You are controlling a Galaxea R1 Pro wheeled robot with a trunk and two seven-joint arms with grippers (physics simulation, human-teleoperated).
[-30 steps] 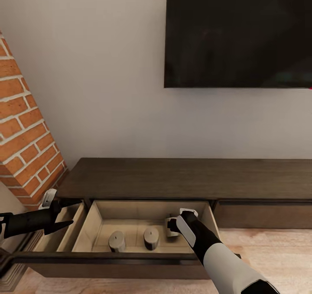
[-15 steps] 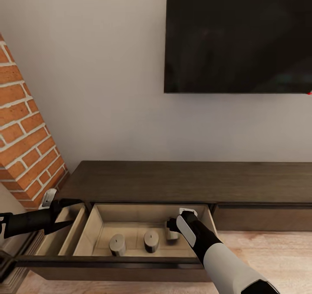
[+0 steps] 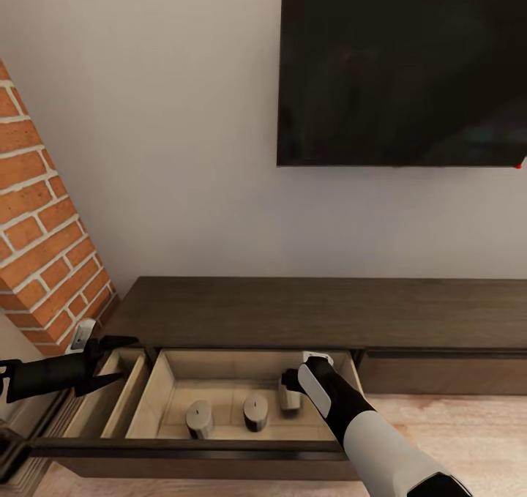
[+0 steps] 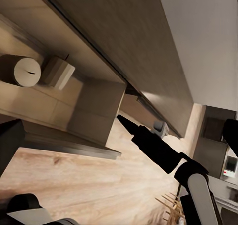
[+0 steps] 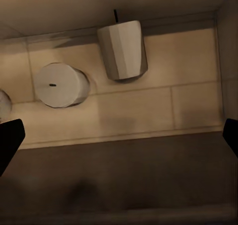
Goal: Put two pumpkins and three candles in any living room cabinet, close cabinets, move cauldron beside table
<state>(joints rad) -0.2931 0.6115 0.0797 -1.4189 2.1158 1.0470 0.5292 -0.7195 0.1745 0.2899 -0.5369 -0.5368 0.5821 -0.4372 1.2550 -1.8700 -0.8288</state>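
Below the wall-mounted black screen [image 3: 402,65], the cabinet [image 3: 322,310] is a long low unit of dark-brown matte wood with a faint grain, and its wide drawer [image 3: 241,402] stands pulled out, showing smooth pale wood walls and floor. Three candles rest on that floor: two upright, squat grey-brown cylinders with flat pale tops, the left candle [image 3: 198,416] and the middle candle [image 3: 255,410], and a taller, faintly faceted pale candle [image 3: 290,396] with a short dark wick, lying on its side. The right gripper [image 3: 293,381] hangs inside the drawer just above and beside this taller candle; in the right wrist view its dark fingertips [image 5: 10,138] sit wide apart at the picture's edges, clamping nothing, with the faceted candle [image 5: 124,48] ahead between them near the drawer's back wall and the round one [image 5: 59,84] beside it. The left gripper [image 3: 110,358] reaches over the narrow side compartment left of the drawer, its slim black fingers spread and empty, not touching the wood. Red brick [image 3: 44,219] with pale mortar rises to the left of it, and light wood-plank floor [image 3: 468,424] lies in front of the unit.
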